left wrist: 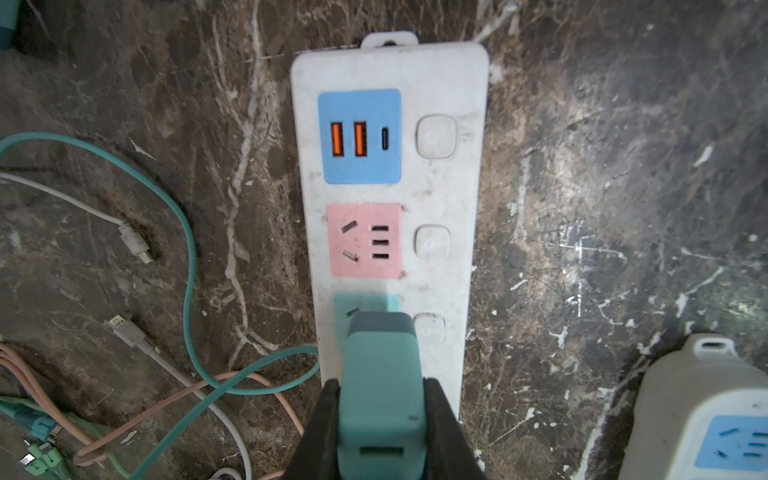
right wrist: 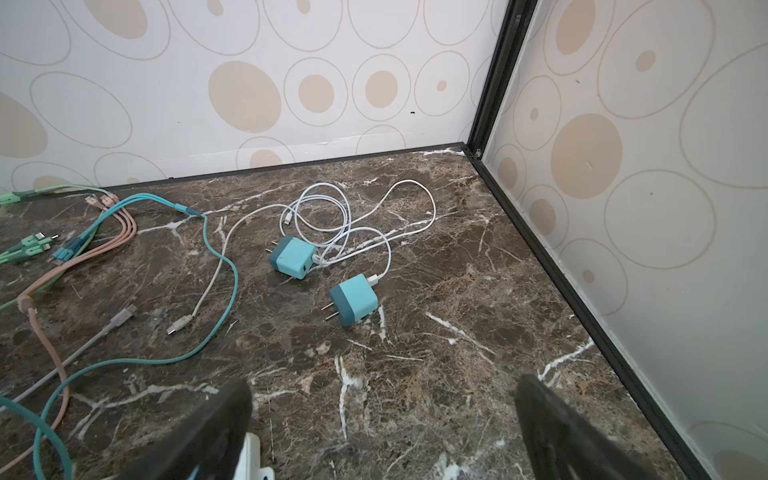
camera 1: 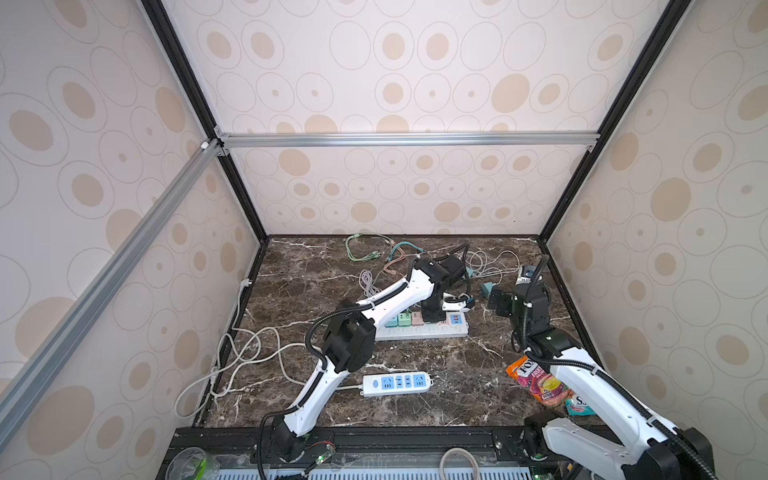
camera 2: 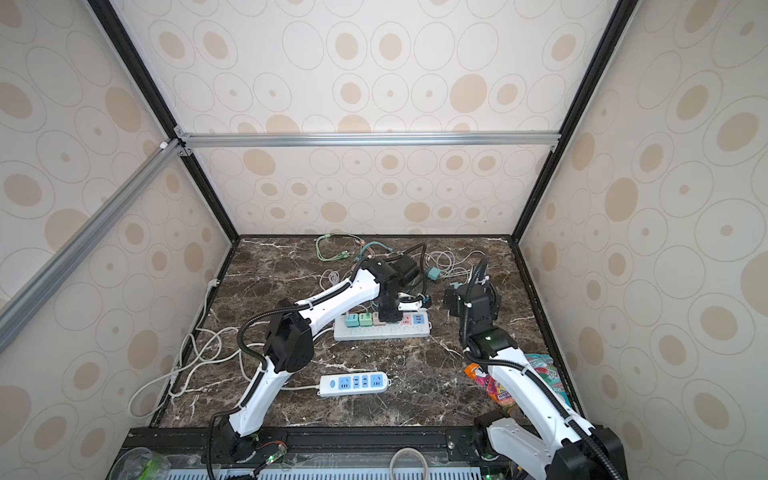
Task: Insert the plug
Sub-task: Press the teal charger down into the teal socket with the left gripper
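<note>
I see a teal plug (left wrist: 380,395) with a dark grey-blue end. The white power strip (left wrist: 440,191) has a blue square with orange slots, a pink square and a teal one. The table (left wrist: 623,166) is dark brown with white streaks.

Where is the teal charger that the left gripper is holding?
In the left wrist view the teal charger is at the white power strip's teal socket, beside the pink socket.
</note>
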Controlling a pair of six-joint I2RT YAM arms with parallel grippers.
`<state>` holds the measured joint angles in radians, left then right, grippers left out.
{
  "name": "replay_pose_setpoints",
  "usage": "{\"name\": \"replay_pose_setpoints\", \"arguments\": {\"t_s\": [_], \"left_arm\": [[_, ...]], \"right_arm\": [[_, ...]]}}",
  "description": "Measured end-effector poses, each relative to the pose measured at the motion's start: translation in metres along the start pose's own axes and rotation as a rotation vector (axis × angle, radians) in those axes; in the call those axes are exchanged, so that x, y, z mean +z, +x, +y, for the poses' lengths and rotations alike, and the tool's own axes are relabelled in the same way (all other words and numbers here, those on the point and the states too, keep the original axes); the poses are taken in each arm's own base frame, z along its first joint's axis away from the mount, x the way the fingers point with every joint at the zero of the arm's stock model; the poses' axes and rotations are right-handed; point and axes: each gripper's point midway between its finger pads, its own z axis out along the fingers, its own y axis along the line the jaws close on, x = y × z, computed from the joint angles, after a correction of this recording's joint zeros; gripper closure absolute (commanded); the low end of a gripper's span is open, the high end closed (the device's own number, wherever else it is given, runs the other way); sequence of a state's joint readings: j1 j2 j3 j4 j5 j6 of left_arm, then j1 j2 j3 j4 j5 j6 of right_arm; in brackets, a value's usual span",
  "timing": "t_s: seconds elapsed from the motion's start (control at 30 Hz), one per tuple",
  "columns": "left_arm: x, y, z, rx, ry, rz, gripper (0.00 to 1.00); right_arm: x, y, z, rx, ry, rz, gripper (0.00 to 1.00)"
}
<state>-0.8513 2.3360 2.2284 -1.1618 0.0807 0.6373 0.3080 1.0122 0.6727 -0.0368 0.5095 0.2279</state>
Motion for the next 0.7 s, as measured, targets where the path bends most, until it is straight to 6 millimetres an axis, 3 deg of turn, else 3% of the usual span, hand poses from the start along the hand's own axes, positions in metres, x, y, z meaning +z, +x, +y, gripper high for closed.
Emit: {"name": "replay_pose_setpoints", "arguments": {"t_s": [0.23, 0.7], "left_arm": [[-0.0050, 0.0003, 0.0031, 0.000, -0.015, 0.006, 1.00], [0.0044, 0.0029, 0.0057, 0.004, -0.033, 0.036, 1.00]], "right_arm": [[0.0033, 0.0041, 0.0007, -0.002, 0.004, 0.014, 0.00], [0.0040, 0.0052, 0.0009, 0.001, 0.004, 0.018, 0.00]]}}
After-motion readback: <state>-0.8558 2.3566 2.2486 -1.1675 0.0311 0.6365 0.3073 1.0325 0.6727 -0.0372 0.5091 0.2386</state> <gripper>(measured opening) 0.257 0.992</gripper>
